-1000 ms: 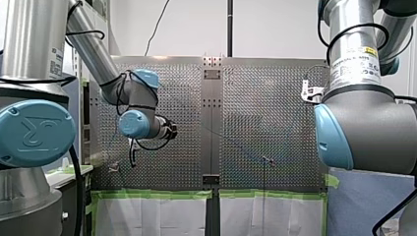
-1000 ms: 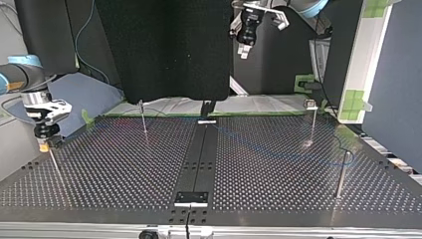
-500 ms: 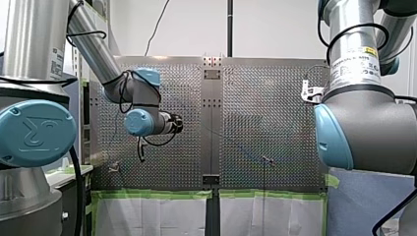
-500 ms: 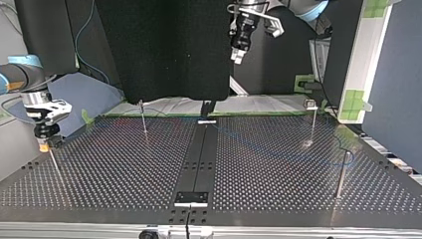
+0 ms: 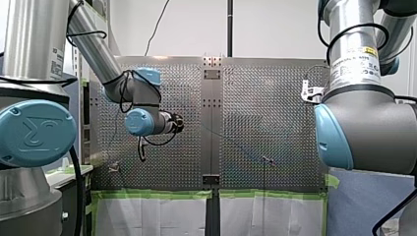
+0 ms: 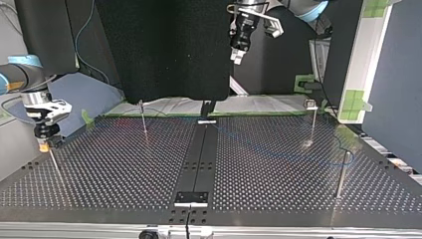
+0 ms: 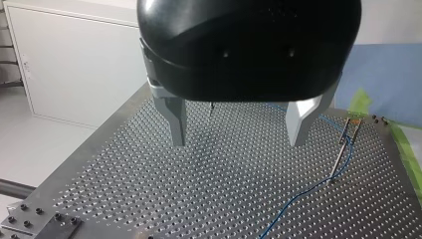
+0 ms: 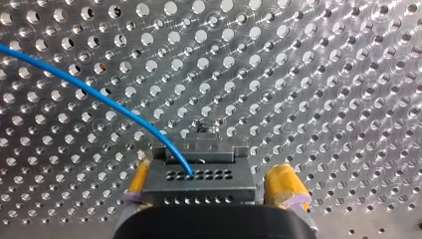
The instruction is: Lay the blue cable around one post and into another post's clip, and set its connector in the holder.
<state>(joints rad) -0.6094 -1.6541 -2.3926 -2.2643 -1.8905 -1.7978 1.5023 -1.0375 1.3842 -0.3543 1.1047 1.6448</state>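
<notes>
Connector, a grey block with rows of small holes, is pictured between the open yellow pads of the right end effector, low over the perforated worktop. The blue cable is seen entering the block's upper face and sweeping away across the plate. In the top view, the right end effector is shown at the left edge of the worktop, just above the surface and near a post.

The left end effector is held well above the worktop, its two metal fingers spread wide with nothing between them. In the top view it is seen hanging against a dark backdrop, high over the far side of the plate. Ahead of it and off to one side, the left wrist view shows the blue cable lying on the plate and passing just beside another post; whether it is looped around that post cannot be told. A faint blue line of cable is also traced across the right half of the top view.

In the front view, the left arm is shown reaching over the left half of the plate; its end effector can be made out there.
</notes>
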